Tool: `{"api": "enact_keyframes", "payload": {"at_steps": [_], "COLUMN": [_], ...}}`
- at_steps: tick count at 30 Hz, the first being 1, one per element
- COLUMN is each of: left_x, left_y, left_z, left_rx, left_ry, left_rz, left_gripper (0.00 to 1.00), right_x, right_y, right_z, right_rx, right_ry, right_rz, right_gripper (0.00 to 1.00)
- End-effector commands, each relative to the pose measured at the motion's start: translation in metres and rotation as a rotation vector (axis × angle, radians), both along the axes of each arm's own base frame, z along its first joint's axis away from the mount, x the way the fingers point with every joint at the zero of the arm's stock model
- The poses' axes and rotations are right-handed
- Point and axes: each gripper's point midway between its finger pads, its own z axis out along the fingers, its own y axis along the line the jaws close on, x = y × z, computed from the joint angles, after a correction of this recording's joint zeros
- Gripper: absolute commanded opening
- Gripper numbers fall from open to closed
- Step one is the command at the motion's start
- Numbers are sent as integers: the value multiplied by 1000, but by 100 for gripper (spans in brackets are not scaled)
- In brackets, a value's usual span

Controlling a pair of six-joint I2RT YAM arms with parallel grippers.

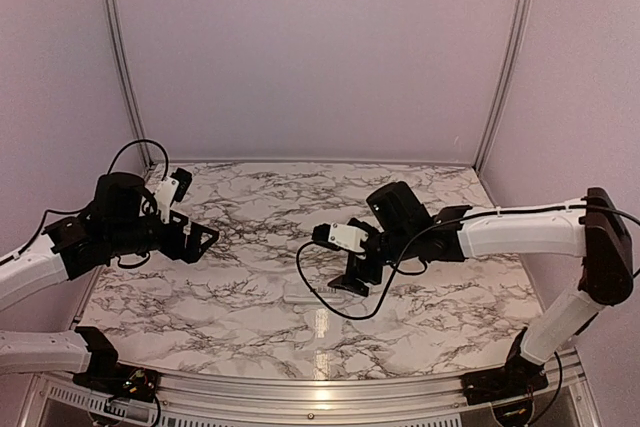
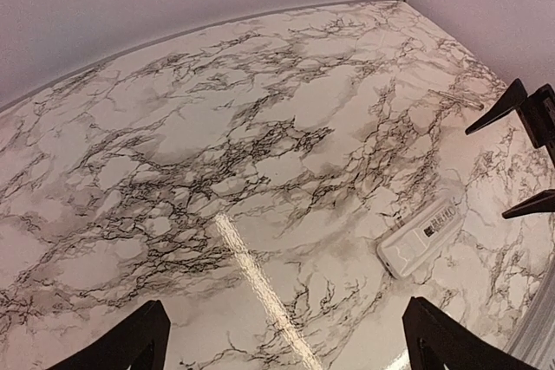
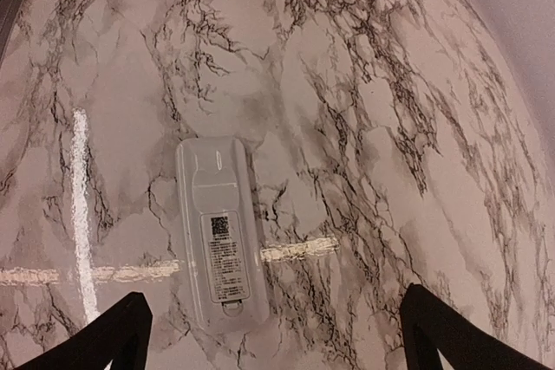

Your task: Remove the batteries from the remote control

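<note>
1. Looking down from the right wrist, one sees the remote control (image 3: pixel 221 231) lying flat on the marble table (image 3: pixel 390 127) with its printed label up. It lies lengthwise just ahead of the right gripper (image 3: pixel 273 331), whose fingers stand spread wide with nothing between them.
2. The top view does not show the remote clearly, because the right gripper hangs over that spot at mid-table.
3. The left wrist view catches the remote at a slant, toward a metal rail (image 2: pixel 539 322) at the lower right. Two dark fingertips of the right gripper show near its far end.
4. The left gripper (image 2: pixel 284 331) is also spread wide and empty. It is well apart from the remote and, in the top view, hangs by the table's left side.
5. Bare marble runs between the two grippers and back to the wall (image 1: pixel 320 47), where a thin strip marks the table's far edge.
</note>
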Motion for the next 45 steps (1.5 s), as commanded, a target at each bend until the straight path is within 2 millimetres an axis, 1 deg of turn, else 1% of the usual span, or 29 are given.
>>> {"api": "enact_keyframes", "payload": {"at_steps": [1,2,5,8,9,10,12,14,16,19,22,24,27,29,35,38,40,45], "left_x": [17,22,36,36,35,32,27,22,21,15,3,-5,-14,-15,-20,-21,-22,-18], "left_y": [-14,-17,-30,-55,-63,-71,-82,-89,-96,-108,-124,-134,-145,-149,-157,-164,-167,-171], "left_z": [-9,-14,-19,-26,-32,-41,-50,-56,-56,-57,-63,-73,-93,-104,-130,-135,-141,-161], "left_rx": [116,136,161,153,153,158,145,139,139,142,110,121,168,192,234,233,240,278], "left_ry": [-18,-8,-3,24,46,75,95,82,30,-38,-58,-62,-58,-59,-52,-80,-79,-64], "left_rz": [-77,-84,-117,-255,-301,-354,-434,-496,-546,-613,-709,-765,-827,-851,-899,-901,-906,-912], "left_gripper": [99,99,99,99,99,99,99,99,99,99,99,99,99,99,97,97,96,91], "right_x": [-3,-4,-7,-5,-4,-1,5,18,21,17,14,13,10,9,5,3,2,-1], "right_y": [-10,-12,-20,-28,-31,-35,-46,-62,-73,-73,-73,-73,-73,-75,-81,-83,-85,-87], "right_z": [7,11,21,31,34,38,43,47,47,50,52,51,47,44,43,40,39,40], "right_rx": [99,118,174,224,239,261,293,315,327,362,397,401,391,387,387,381,379,377], "right_ry": [115,127,180,221,228,242,257,247,275,341,382,403,431,444,480,498,509,526], "right_rz": [-173,-194,-280,-380,-415,-465,-569,-722,-826,-868,-886,-893,-911,-927,-971,-993,-1006,-1018], "right_gripper": [98,98,98,98,98,98,98,99,98,98,98,98,99,98,98,98,99,99]}}
